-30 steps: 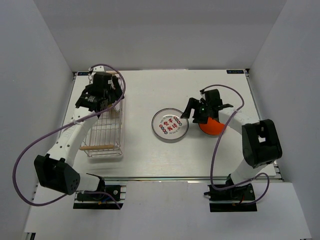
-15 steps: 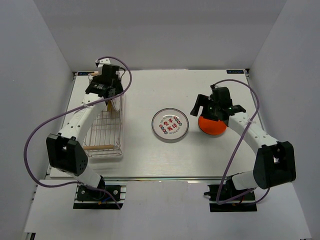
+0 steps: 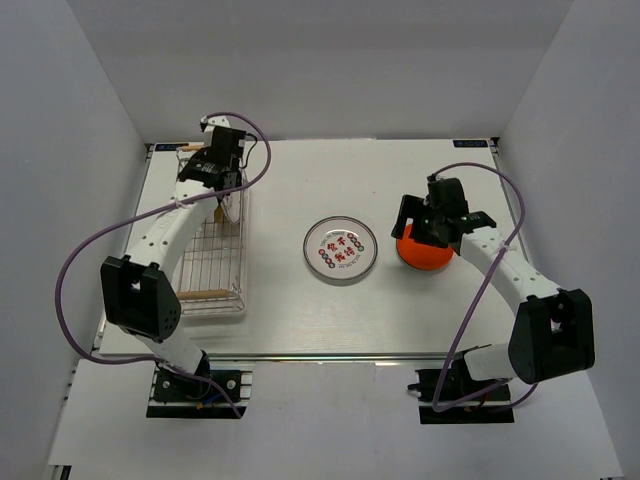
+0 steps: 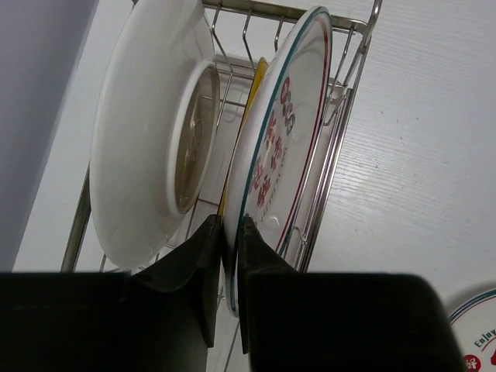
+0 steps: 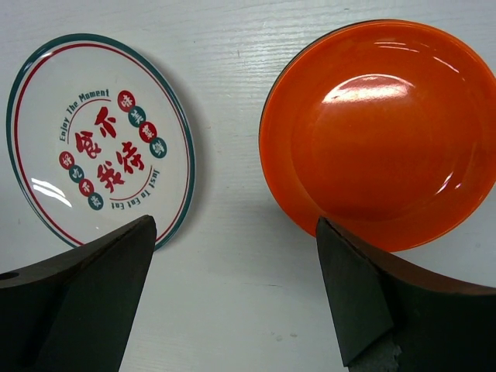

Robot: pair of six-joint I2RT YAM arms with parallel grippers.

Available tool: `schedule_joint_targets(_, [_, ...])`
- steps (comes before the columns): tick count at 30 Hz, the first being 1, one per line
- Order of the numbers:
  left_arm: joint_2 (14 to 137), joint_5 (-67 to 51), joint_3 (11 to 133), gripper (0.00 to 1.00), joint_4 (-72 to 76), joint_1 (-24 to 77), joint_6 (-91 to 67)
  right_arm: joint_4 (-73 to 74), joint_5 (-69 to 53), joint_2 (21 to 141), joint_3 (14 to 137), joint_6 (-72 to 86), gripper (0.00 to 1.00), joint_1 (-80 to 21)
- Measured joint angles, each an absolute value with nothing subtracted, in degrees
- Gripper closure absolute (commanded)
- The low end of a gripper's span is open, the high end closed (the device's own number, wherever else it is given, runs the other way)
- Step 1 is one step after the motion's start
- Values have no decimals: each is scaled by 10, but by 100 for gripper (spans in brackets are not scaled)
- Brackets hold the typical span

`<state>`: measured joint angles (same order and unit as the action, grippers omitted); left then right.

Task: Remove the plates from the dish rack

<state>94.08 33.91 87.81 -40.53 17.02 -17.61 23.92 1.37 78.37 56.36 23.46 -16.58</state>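
Observation:
The dish rack lies at the table's left, and plates stand on edge at its far end. My left gripper is shut on the lower rim of a white plate with teal-red rim rings and red-green marks. Behind that plate shows a yellow plate edge, then a larger white plate turned underside out. A similar white plate and the orange-red plate lie flat on the table. My right gripper hangs open above the bare strip between these two and holds nothing.
The rack's near half holds no plates; its wooden handle crosses the near end. The rack's wire wall runs close to the gripped plate on the right. White walls enclose the table on three sides.
My left gripper has reached the far end of the rack and closed from wide open onto the plate's rim. The right arm has shifted right and stayed open.

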Motion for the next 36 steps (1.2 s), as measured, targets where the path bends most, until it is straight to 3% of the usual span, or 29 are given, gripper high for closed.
schedule_joint_targets(2, [938, 339, 878, 100, -408, 170, -169, 239, 14, 782, 564, 232, 11, -165])
schedule_joint_targets(26, [779, 285, 885, 100, -393, 171, -75, 247, 14, 755, 564, 220, 11, -165])
schedule_joint_targets(31, [712, 218, 875, 100, -376, 172, -89, 234, -29, 740, 565, 218, 11, -165])
schedule_joint_targets(36, [629, 73, 794, 100, -307, 172, -124, 166, -140, 719, 565, 216, 11, -165])
